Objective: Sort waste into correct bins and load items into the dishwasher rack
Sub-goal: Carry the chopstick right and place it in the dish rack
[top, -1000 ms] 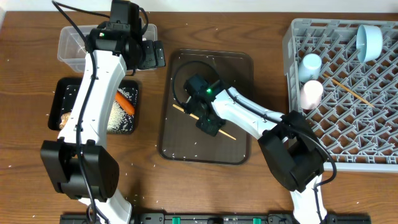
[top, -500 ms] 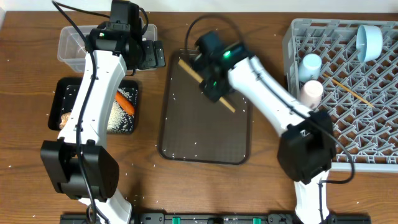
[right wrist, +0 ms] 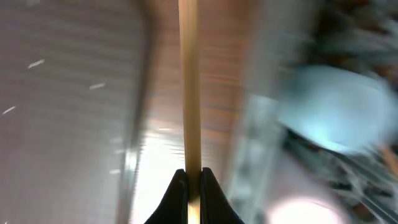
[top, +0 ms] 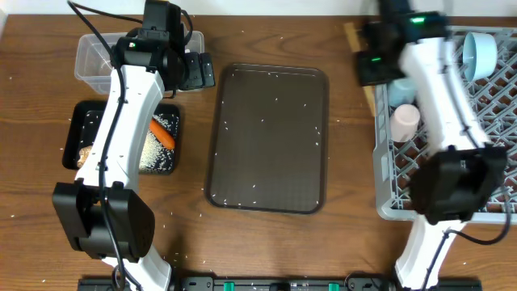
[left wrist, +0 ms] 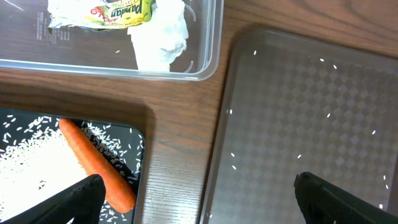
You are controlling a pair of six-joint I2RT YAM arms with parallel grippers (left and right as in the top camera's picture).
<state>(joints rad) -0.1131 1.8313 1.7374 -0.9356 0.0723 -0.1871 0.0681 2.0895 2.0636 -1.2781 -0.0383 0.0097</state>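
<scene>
My right gripper (top: 373, 66) is shut on a wooden chopstick (top: 352, 35) and holds it over the far left edge of the grey dishwasher rack (top: 485, 174). The right wrist view is blurred, with the chopstick (right wrist: 188, 81) pinched between the fingertips (right wrist: 193, 180). A light blue dish (top: 481, 52) and a pale pink cup (top: 404, 121) stand in the rack. My left gripper (left wrist: 205, 202) is open and empty, above the gap between the black tray (top: 85, 121) and the serving tray. The carrot (left wrist: 96, 165) and rice (left wrist: 31, 162) lie in the black tray. The clear tub (left wrist: 205, 37) holds the wrapper (left wrist: 118, 11) and tissue (left wrist: 158, 37).
The dark brown serving tray (top: 271, 137) lies in the middle with only scattered rice grains on it. A small brown lump (top: 83, 152) sits at the black tray's left end. Rice grains are strewn over the wooden table.
My right arm lifted the chopstick off the serving tray and swung it up and to the right, to the rack's left edge. The left arm has not moved.
</scene>
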